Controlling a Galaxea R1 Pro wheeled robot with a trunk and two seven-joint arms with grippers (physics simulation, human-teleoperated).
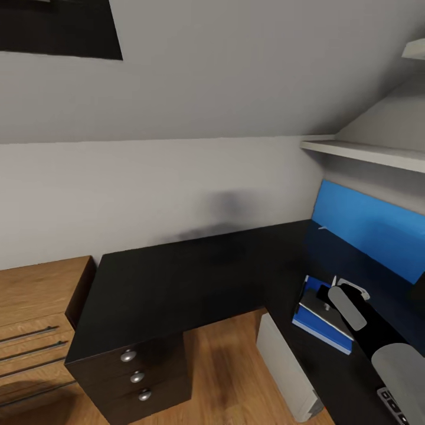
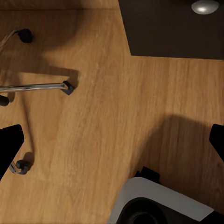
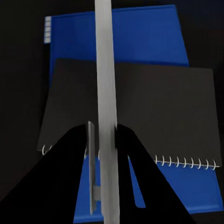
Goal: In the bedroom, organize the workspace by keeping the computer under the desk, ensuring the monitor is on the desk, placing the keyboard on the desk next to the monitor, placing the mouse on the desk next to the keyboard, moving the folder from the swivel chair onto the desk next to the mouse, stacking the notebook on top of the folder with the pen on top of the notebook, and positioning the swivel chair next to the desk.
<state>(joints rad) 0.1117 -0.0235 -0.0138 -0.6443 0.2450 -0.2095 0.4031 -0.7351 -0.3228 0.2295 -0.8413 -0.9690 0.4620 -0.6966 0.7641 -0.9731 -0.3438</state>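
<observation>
Over the dark spiral-bound notebook (image 3: 140,112), black fingers (image 3: 70,172) pinch a slim grey pen (image 3: 106,93).

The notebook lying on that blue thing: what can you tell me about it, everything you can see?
The notebook is a flat rectangle with a dark, matte cover and a row of pale wire spiral rings along one long edge. It lies closed and flat on the blue folder, which sticks out past it on both long sides, on the black desk. A grey pen, pinched in the right gripper, crosses over its middle; whether the pen touches the cover is unclear.
</observation>
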